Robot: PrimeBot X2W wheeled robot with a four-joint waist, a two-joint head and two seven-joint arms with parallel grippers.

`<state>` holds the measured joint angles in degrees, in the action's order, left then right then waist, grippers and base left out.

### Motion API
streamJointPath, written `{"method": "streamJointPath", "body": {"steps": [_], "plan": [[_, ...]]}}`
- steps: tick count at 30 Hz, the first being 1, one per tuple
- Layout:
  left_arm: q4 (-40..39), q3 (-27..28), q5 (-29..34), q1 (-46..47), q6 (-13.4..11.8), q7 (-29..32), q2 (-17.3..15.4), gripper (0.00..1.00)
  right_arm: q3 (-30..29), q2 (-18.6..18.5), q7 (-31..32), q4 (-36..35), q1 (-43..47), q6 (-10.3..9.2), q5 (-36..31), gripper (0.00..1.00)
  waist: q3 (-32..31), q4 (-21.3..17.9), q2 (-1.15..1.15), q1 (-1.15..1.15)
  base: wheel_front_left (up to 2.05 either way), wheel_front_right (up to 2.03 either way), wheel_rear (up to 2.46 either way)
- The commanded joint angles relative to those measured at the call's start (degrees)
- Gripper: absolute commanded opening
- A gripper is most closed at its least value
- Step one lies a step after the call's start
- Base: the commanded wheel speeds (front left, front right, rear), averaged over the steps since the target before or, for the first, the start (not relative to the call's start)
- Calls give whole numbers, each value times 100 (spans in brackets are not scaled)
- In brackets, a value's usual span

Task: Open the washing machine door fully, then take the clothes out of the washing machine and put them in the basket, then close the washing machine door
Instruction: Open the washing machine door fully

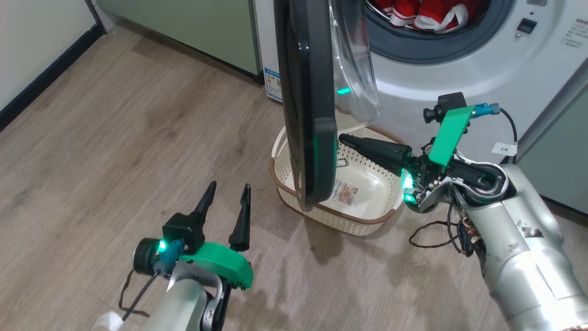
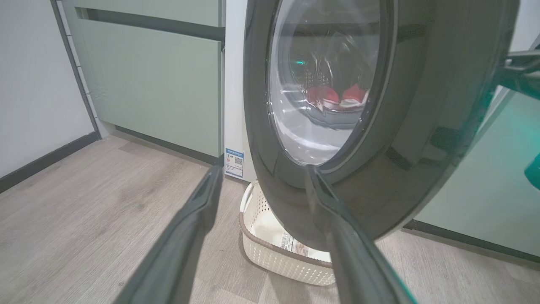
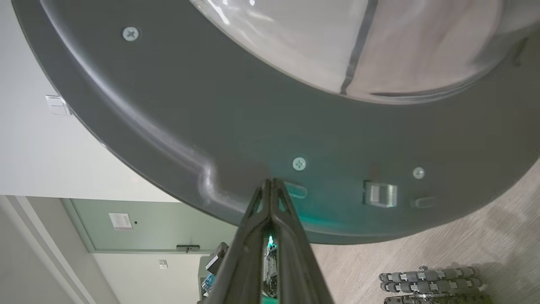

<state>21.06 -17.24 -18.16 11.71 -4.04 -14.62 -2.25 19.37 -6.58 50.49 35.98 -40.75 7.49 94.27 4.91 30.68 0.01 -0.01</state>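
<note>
While the left hand [image 1: 229, 185] gapes wide, the pinched right hand [image 1: 343, 138] touches the door [image 1: 308, 92].

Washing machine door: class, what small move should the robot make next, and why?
Probably open the shut right tool, whose tip sits at the door's inner face, and draw it back. The door stands open, hanging over the basket, and the clothes lie inside the washing machine.

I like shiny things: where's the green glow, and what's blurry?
Head view: green glow on the black door. Left wrist view: the left pincer looks blurry up close. Right wrist view: green tint on the door by the right pincer.
</note>
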Motion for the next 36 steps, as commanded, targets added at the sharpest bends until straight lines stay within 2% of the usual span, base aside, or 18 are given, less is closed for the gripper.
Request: {"method": "streamJointPath", "body": {"steps": [1,5,6,7,8,19,25,30,36], "plan": [[-184,255,67,103,23,-38,-63,100,-36,141,-60,-211,15,0,-22,0,-33,-22,-1,1,0,0,0],[-143,354,109,87,52,-38,-63,100,-279,153,-394,-157,123,0,-57,0,-146,-87,-1,1,0,0,0],[-131,387,124,81,66,-38,-63,100,-323,141,-438,-157,165,0,-70,19,-186,-112,-1,1,0,0,0],[-119,423,141,74,88,-38,-63,100,-368,120,-518,-168,219,0,-105,45,-229,-140,-1,1,0,0,0],[-103,465,158,68,111,-38,-63,100,-420,111,-578,-183,288,0,-110,100,-272,-170,-1,1,0,0,0],[93,1149,594,85,367,-38,-63,100,-891,-36,-1435,-549,1071,0,-341,100,-635,-929,-1,1,0,0,0],[322,1587,804,129,545,-38,-70,100,-1128,-259,-2172,-705,1654,0,-630,100,-819,-1411,-1,1,0,0,0],[400,1932,904,103,627,-38,-83,100,-1134,-519,-3054,-923,2128,0,-1103,100,-938,-1773,-1,1,0,0,0],[446,2273,996,14,703,-38,-86,100,-793,-891,-4516,-1091,2584,0,-1871,100,-1048,-2113,-1,1,0,0,0]]}}
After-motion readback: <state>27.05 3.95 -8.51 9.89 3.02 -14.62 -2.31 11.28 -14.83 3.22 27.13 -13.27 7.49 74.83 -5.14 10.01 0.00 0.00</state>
